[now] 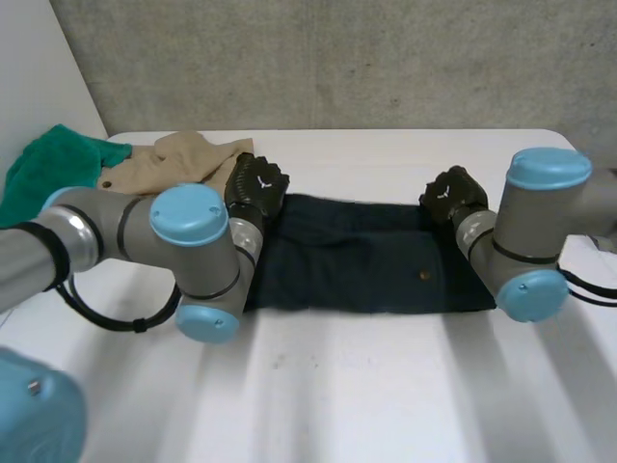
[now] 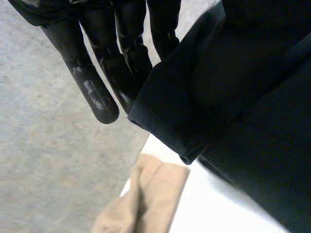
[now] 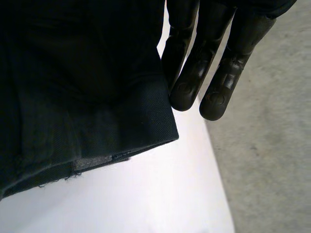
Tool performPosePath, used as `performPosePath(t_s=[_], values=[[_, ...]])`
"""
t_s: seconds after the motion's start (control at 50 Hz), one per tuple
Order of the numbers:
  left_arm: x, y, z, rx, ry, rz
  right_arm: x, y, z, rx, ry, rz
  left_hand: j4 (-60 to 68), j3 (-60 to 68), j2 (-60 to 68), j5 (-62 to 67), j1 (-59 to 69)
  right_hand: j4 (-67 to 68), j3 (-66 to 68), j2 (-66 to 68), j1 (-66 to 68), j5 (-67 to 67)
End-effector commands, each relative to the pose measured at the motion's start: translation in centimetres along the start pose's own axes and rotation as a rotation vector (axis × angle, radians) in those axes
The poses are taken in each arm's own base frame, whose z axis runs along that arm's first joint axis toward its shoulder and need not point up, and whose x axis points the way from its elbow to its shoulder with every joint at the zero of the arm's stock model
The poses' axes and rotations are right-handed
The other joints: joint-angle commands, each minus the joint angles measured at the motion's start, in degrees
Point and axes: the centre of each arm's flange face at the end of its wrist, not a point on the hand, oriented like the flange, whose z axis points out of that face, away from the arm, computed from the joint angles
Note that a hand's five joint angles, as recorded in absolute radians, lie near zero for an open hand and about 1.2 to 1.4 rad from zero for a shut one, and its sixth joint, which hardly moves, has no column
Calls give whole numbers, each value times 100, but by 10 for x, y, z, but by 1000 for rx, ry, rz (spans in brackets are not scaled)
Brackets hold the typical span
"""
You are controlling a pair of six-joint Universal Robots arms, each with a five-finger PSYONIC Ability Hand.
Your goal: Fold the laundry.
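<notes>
Navy garment (image 1: 366,256) lies on white table (image 1: 386,386), left hand (image 1: 255,188) and right hand (image 1: 453,196) each pinching a far corner with bent fingers; concrete wall (image 1: 337,58) behind.

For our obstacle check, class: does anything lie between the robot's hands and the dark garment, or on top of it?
Nothing visible does. The left hand and right hand are at the dark garment's far corners, its top is bare, and the tan cloth lies off it, beside the left hand.
</notes>
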Motion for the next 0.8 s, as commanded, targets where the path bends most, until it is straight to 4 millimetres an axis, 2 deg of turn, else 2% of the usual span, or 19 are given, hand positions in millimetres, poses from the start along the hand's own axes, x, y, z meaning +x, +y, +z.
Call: performPosePath(t_s=[0.02,0.04,0.06,0.08,0.12,0.14,0.16,0.2,0.26,0.28,0.32,0.34,0.42,0.5,0.6,0.72,0.8], values=[[-3,14,23,56,-101,37,-13,12,32,62,83,-24,1134,1171,1145,1302,1604,1201,1201,1355,2400,1365],[-2,14,25,62,-108,38,-15,13,34,64,87,-26,1134,1171,1145,1302,1604,174,175,328,1374,339],[-1,15,26,67,-113,37,-17,15,37,67,100,-29,1134,1171,1145,1302,1604,-3383,-3383,-3229,-2183,-3219],[0,17,28,77,-126,37,-18,16,39,71,109,-31,1134,1171,1145,1302,1604,-4501,-4501,-4347,-3301,-4337],[0,18,30,90,-140,33,-17,17,43,79,129,-33,836,873,847,1003,1306,-4814,-4813,-4659,-3614,-4649],[0,18,30,95,-149,32,-14,16,45,94,163,-23,350,388,361,518,821,-5799,-5799,-5645,-4600,-5635],[0,18,31,103,-159,27,-12,15,46,101,177,-21,-2053,-2015,-2042,-1885,-1582,-5799,-5799,-5645,-4600,-5635],[0,18,31,111,-165,22,-7,9,47,124,217,-18,-5866,-5829,-5855,-5698,-5396,-5799,-5799,-5645,-4600,-5635],[-6,16,31,121,-187,10,15,-3,45,166,304,19,-5866,-5829,-5855,-5698,-5396,-5799,-5799,-5645,-4600,-5635],[-7,15,29,121,-187,8,30,-8,41,185,339,75,-5862,-5825,-5851,-5694,-5391,-5799,-5799,-5645,-4600,-5635],[-14,8,25,129,-194,3,42,-15,35,208,358,136,-5862,-5824,-5851,-5694,-5391,-5799,-5799,-5645,-4600,-5635],[-22,1,21,136,-203,-5,57,-23,28,239,371,212,-5862,-5824,-5851,-5694,-5391,-5799,-5799,-5645,-4600,-5635],[-32,-9,7,137,-186,-50,83,-24,9,238,331,365,-5862,-5824,-5851,-5694,-5391,-5799,-5799,-5645,-4600,-5635],[-32,-11,-8,125,-147,-113,82,-17,-5,194,151,465,-5845,-5807,-5834,-5677,-5374,-5799,-5799,-5645,-4600,-5635],[-30,-13,-19,118,-75,-187,81,-1,-10,118,27,548,-5845,-5807,-5834,-5677,-5374,-5793,-5792,-5639,-4593,-5628],[-22,-14,-15,171,12,-214,62,25,12,70,3,570,-5710,-5673,-5699,-5542,-5240,-5488,-5488,-5334,-4288,-5324],[-3,2,-1,176,59,-205,46,40,28,53,-17,577,-5693,-5656,-5682,-5526,-5223,-5538,-5538,-5384,-4339,-5374]])
